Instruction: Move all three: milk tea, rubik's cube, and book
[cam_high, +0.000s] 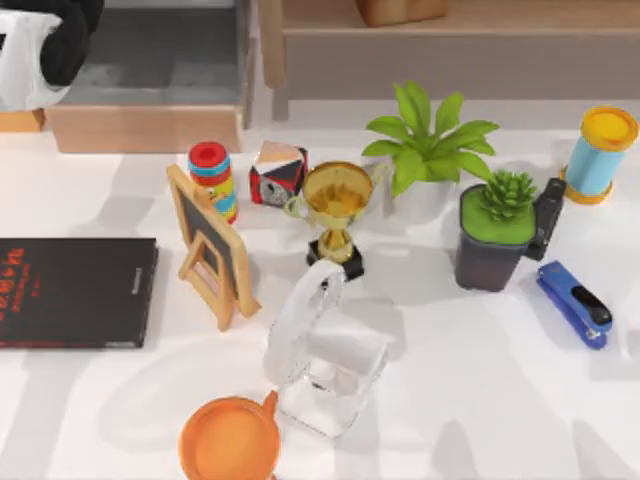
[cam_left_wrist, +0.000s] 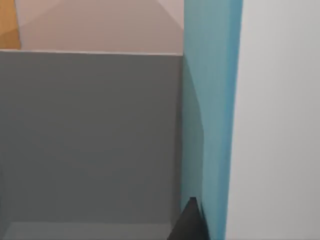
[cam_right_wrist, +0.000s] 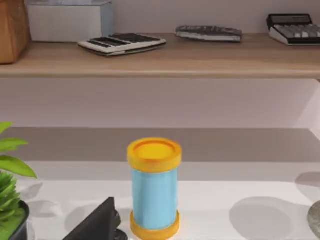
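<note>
Left gripper (cam_high: 40, 45) sits top-left over the tray, cut off; grip unreadable. Book (cam_high: 75, 292) runs off-frame.

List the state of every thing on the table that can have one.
book: closed, lying flat.
chalkboard: standing upright.
trophy: upright.
blue-and-yellow canister: upright, lid on.
stapler: closed, lying flat.
orange cup: upright.

1. The book (cam_high: 75, 291) lies flat on the desk at its left edge, black cover up, with red marks near its left end and pale page edges along its right side.
2. It sits just left of a wooden-framed chalkboard (cam_high: 210, 245), apart from it.
</note>
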